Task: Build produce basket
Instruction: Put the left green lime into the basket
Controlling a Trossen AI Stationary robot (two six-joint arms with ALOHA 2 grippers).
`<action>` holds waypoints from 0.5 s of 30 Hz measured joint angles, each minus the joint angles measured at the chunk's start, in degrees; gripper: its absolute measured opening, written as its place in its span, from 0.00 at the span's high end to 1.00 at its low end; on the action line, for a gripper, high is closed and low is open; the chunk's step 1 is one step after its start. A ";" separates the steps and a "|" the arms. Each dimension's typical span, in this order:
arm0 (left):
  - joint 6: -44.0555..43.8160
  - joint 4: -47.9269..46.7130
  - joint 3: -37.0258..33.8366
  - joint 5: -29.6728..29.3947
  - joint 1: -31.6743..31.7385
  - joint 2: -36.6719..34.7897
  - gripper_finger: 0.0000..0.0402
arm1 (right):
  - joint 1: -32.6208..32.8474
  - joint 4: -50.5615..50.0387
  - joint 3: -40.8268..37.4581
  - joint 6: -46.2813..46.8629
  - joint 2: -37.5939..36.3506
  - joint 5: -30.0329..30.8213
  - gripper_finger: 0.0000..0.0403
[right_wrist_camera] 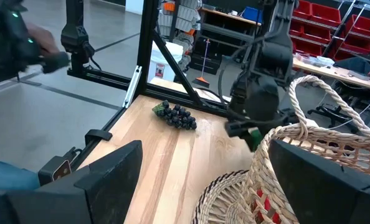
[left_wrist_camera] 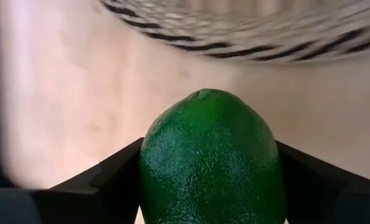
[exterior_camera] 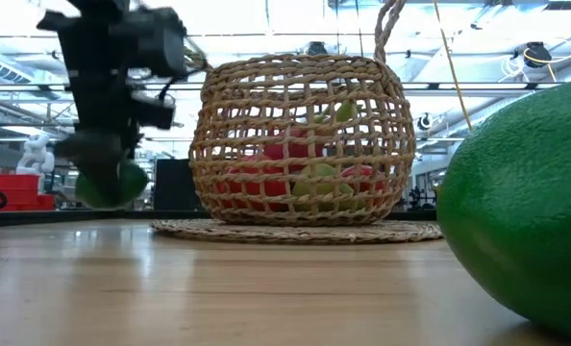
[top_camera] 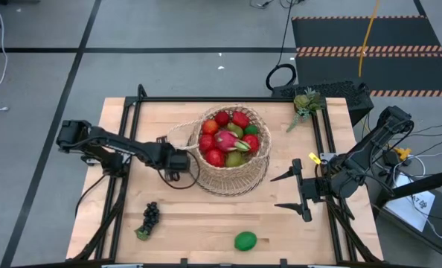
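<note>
The tan wicker basket [top_camera: 232, 173] stands on its flat base at the table's middle. It holds red round fruits [top_camera: 239, 119], a pink dragon fruit [top_camera: 225, 139] and green pears [top_camera: 236, 158]. My left gripper [top_camera: 178, 161] hangs just left of the basket, shut on a green lime [left_wrist_camera: 213, 158]. A second lime [top_camera: 245, 240] lies near the table's near edge and shows large in the low view [exterior_camera: 526, 211]. Dark grapes [top_camera: 149, 218] lie at the near left. My right gripper [top_camera: 299, 192] is open and empty, right of the basket. My left gripper pinches the lime by its two opposite sides [left_wrist_camera: 149, 163] between its two fingers [left_wrist_camera: 113, 174]. The lime's end sticks out past the fingertips. The fingers come from above, pointing down. The lime [exterior_camera: 108, 183] hangs clear of the table, beside the basket's wall.
A green leafy sprig [top_camera: 306, 100] lies at the table's far right corner. The basket's thin arched handle [top_camera: 178, 132] leans out over its left side, close above my left gripper. Black frame rails [top_camera: 128, 149] run along the table's left and right sides.
</note>
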 joint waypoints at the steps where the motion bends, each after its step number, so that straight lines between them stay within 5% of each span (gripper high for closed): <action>1: -3.43 -1.13 1.34 1.91 -1.02 0.00 0.27 | 0.00 0.00 0.00 0.00 0.00 0.00 0.15; 7: -17.06 -2.23 8.16 10.74 -8.07 0.00 0.25 | 0.00 0.00 0.00 0.02 0.00 0.07 0.15; 15: -23.42 -2.51 17.86 10.23 -18.30 0.00 0.26 | 0.00 0.01 0.00 1.06 0.00 0.13 0.15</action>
